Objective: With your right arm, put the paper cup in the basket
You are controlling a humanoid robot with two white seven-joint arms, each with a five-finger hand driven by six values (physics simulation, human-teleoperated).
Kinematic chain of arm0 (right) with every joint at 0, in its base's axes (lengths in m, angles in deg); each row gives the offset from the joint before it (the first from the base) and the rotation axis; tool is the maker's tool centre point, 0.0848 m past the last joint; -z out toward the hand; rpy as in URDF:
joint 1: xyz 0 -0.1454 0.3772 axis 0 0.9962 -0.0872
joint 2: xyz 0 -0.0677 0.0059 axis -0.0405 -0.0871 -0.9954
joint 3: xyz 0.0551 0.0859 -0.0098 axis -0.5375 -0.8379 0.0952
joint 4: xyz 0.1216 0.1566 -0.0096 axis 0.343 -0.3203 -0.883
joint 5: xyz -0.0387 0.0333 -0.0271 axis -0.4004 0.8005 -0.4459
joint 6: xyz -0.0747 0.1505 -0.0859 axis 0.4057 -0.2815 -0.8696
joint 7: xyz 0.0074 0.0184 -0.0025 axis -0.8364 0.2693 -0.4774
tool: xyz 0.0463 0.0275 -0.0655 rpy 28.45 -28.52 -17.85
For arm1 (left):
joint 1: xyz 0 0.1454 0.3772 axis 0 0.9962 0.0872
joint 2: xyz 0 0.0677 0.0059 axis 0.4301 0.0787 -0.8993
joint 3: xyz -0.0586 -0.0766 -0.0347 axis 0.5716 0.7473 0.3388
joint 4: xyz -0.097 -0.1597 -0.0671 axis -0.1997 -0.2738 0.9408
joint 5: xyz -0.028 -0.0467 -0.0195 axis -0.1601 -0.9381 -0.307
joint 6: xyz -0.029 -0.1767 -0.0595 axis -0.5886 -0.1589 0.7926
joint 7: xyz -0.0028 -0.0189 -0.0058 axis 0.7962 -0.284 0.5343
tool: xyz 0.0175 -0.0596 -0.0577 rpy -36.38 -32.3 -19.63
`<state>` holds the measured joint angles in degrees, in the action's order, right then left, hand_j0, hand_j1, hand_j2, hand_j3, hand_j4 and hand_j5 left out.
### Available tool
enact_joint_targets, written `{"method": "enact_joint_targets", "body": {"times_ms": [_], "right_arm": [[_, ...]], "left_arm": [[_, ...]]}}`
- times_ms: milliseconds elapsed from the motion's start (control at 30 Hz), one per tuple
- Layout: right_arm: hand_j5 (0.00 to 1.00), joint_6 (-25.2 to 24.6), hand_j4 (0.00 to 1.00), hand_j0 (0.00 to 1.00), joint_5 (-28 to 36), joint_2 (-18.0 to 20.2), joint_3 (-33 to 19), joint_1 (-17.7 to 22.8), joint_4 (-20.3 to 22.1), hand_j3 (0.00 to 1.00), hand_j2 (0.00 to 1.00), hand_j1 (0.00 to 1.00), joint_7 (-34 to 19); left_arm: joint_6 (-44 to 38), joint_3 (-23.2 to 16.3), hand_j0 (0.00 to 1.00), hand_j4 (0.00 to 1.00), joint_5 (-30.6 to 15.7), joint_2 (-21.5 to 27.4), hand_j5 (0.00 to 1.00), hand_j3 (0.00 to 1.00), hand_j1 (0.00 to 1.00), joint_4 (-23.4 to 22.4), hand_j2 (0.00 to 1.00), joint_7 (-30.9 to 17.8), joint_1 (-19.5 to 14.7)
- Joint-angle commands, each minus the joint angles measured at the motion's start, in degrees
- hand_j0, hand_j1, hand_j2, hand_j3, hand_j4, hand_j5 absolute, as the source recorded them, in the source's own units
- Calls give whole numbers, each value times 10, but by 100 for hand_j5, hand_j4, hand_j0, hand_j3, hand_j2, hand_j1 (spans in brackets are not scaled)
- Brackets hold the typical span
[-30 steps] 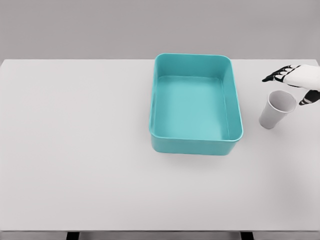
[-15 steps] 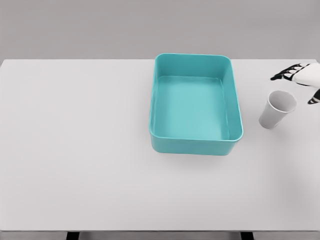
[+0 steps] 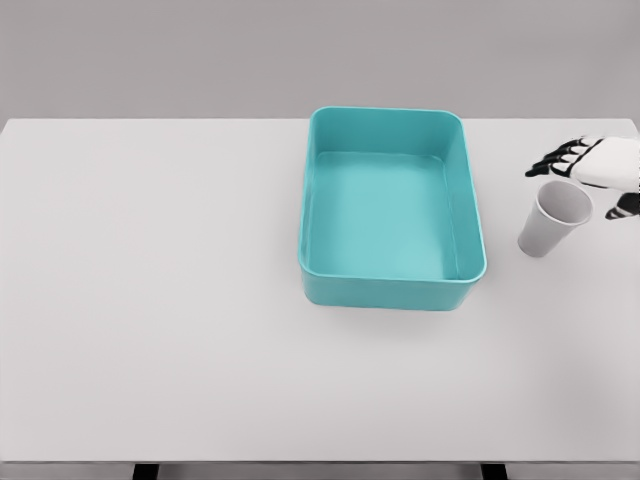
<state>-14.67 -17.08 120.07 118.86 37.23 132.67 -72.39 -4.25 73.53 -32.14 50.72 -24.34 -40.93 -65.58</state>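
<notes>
A white paper cup (image 3: 552,221) stands on the table, leaning to the right, just to the right of the teal basket (image 3: 392,285). The basket is a rectangular tub with nothing in it. My right hand (image 3: 590,180) comes in from the right edge and hovers just above and behind the cup's rim. Its black fingers (image 3: 553,158) are spread over the cup, the thumb (image 3: 622,210) is to the right, and neither touches it. The left arm is out of sight.
The white table (image 3: 160,300) stretches wide to the left and front of the basket. Its front edge runs along the bottom of the view, its back edge just behind the basket.
The right hand drew back toward the right edge, then came in again to the left and lower, ending close over the cup's rim. Cup and basket have not moved.
</notes>
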Motion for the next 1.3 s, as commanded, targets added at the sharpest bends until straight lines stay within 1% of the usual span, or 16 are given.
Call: {"method": "enact_joint_targets", "body": {"times_ms": [0, 300, 533, 933, 1267], "right_arm": [[100, -1, 100, 100, 3, 0, -1, 1, 4, 100, 100, 100, 0], [100, -1, 100, 100, 2, -5, -1, 6, 4, 100, 100, 100, 0], [100, -1, 100, 100, 5, 1, -2, 6, 11, 100, 100, 100, 1], [100, -1, 100, 100, 6, 1, -5, 7, 38, 100, 100, 100, 1], [100, -1, 100, 100, 6, 1, -4, 24, 41, 100, 100, 100, 1]], "left_arm": [[0, 0, 100, 100, 0, 0, 100, 100, 100, 0, 100, 0, -1], [0, 0, 100, 100, 0, 0, 100, 100, 100, 0, 100, 0, -1], [0, 0, 100, 100, 0, 0, 100, 100, 100, 0, 100, 0, 0], [0, 0, 100, 100, -1, 0, 100, 100, 100, 0, 100, 0, 0], [0, 0, 100, 100, 0, 0, 100, 100, 100, 0, 100, 0, -1]]}}
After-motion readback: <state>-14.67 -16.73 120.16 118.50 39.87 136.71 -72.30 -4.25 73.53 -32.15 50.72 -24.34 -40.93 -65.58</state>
